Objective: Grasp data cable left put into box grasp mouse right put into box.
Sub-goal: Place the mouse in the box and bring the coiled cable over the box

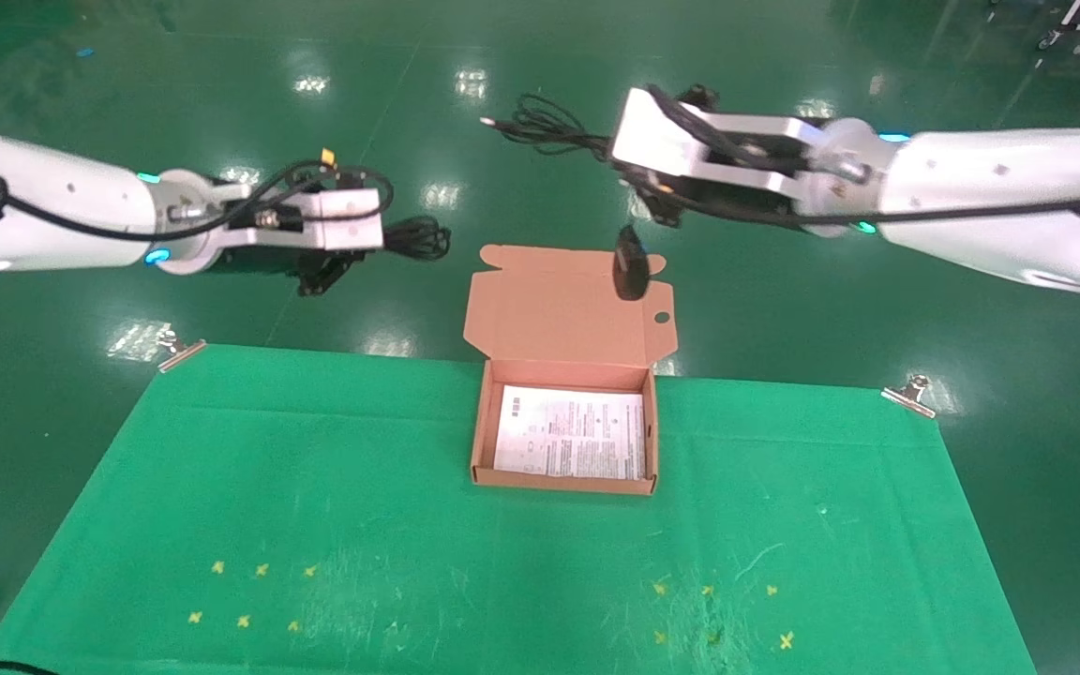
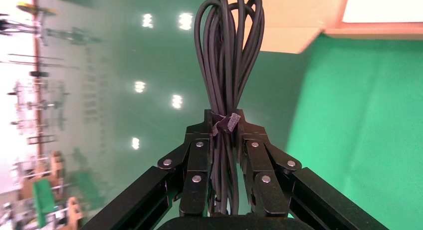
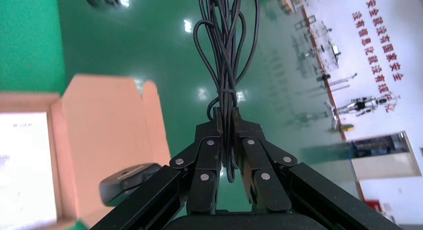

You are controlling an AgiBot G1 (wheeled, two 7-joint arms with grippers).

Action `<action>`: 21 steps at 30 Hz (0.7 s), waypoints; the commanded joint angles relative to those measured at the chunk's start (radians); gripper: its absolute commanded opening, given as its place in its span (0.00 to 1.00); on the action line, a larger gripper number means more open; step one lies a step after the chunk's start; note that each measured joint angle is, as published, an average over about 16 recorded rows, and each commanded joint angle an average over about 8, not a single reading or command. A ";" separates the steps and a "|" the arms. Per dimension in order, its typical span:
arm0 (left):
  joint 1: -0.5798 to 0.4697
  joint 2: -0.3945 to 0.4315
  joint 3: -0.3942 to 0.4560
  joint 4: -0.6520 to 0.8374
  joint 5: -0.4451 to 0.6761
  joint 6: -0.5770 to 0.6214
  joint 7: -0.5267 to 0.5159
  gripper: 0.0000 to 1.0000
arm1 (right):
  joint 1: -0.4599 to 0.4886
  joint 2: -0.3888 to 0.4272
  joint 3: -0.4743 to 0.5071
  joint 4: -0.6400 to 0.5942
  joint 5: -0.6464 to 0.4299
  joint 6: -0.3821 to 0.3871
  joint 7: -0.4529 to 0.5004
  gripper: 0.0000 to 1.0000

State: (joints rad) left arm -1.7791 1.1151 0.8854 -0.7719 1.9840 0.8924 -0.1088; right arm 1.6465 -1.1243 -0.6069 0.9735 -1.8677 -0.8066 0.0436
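Your left gripper, clamped on the data cable, sits left of the box; your right gripper, pinching the mouse cord, hangs it over the lid

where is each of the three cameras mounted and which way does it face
Head view: from the robot's head, looking forward and down at the open box on the green cloth; both arms show, raised beyond the box.
Left wrist view: on the left wrist, looking along the left gripper, shut on the data cable; a box corner lies beyond.
Right wrist view: on the right wrist, looking along the right gripper, shut on the mouse's cord; the mouse hangs beside the box lid.
Shared: all three see the box.
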 commanded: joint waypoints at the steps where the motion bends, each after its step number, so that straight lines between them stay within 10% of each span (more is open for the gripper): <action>1: -0.012 0.017 0.001 0.010 0.017 -0.027 -0.002 0.00 | 0.027 -0.038 0.000 -0.046 0.013 0.013 -0.031 0.00; 21: -0.004 0.003 0.004 -0.007 0.027 -0.030 -0.010 0.00 | 0.082 -0.146 -0.015 -0.211 0.049 0.023 -0.182 0.00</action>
State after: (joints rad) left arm -1.7846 1.1168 0.8902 -0.7804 2.0159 0.8628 -0.1256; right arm 1.7278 -1.2739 -0.6233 0.7590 -1.8196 -0.7826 -0.1392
